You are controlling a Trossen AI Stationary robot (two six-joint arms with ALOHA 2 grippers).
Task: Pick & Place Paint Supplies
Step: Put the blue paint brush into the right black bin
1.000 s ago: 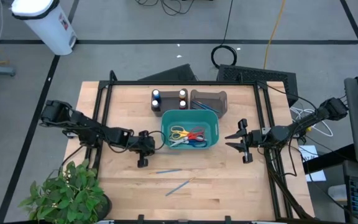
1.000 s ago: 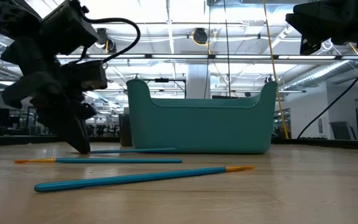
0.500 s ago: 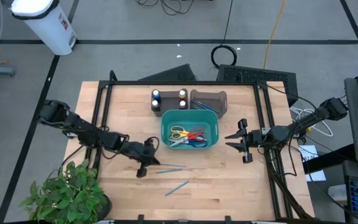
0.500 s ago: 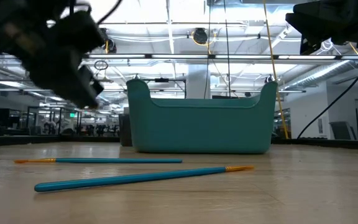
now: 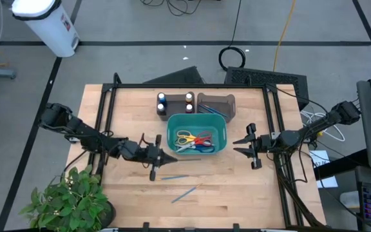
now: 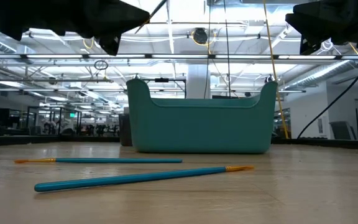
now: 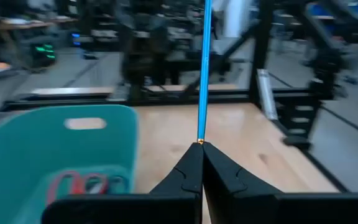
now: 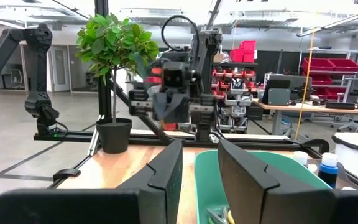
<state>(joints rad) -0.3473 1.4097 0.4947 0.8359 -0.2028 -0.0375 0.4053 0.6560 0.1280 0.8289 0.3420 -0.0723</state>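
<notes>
Beside the teal bin (image 5: 196, 134), the left pincer (image 5: 161, 156) is pinching a blue paintbrush (image 7: 204, 68).
Two more paintbrushes (image 5: 174, 176) lie on the wooden surface (image 5: 237, 187) nearer the front edge; the right pincer (image 5: 243, 145) hangs spread on the bin's other side, holding nothing.

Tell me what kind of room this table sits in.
Probably a robotics lab or industrial workshop. The low view shows a high ceiling of bare beams and strip lights behind the teal bin; the right wrist view shows red storage bins on racks; the high view shows loose cables on a grey floor.
</notes>
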